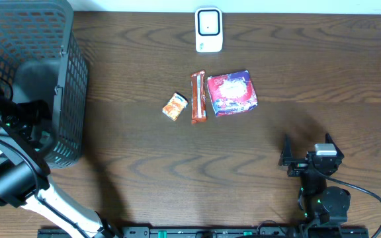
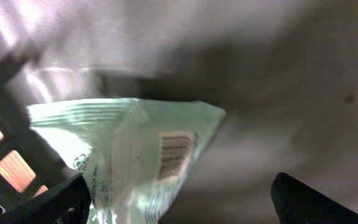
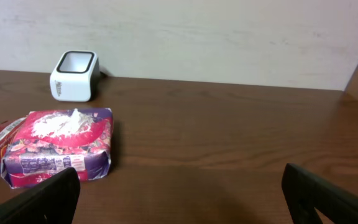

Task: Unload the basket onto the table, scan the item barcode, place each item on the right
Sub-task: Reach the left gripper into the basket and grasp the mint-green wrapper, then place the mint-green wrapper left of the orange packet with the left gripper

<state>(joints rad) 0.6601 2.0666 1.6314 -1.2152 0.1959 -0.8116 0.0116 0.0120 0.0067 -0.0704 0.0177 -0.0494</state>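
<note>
Where dark wood table [image 1: 144, 165] meets pale wall [image 3: 229, 37], white scanner [image 1: 208, 30]

You have the scanner [image 1: 208, 30] at the far edge of the table [image 1: 323, 73], centre. Before it, left to right: small packet [image 1: 174, 106], bar [image 1: 198, 98], pouch [image 1: 231, 92], side by side. Basket [image 1: 68, 99] stands far left, a sachet [image 2: 142, 155] lying inside.

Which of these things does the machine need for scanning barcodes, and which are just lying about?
For the job: white scanner; purple packet; red bar; small orange packet; pale green packet, barcode showing; dark mesh basket.
Just there: right end effector, open, holding nothing; wooden table.
</note>
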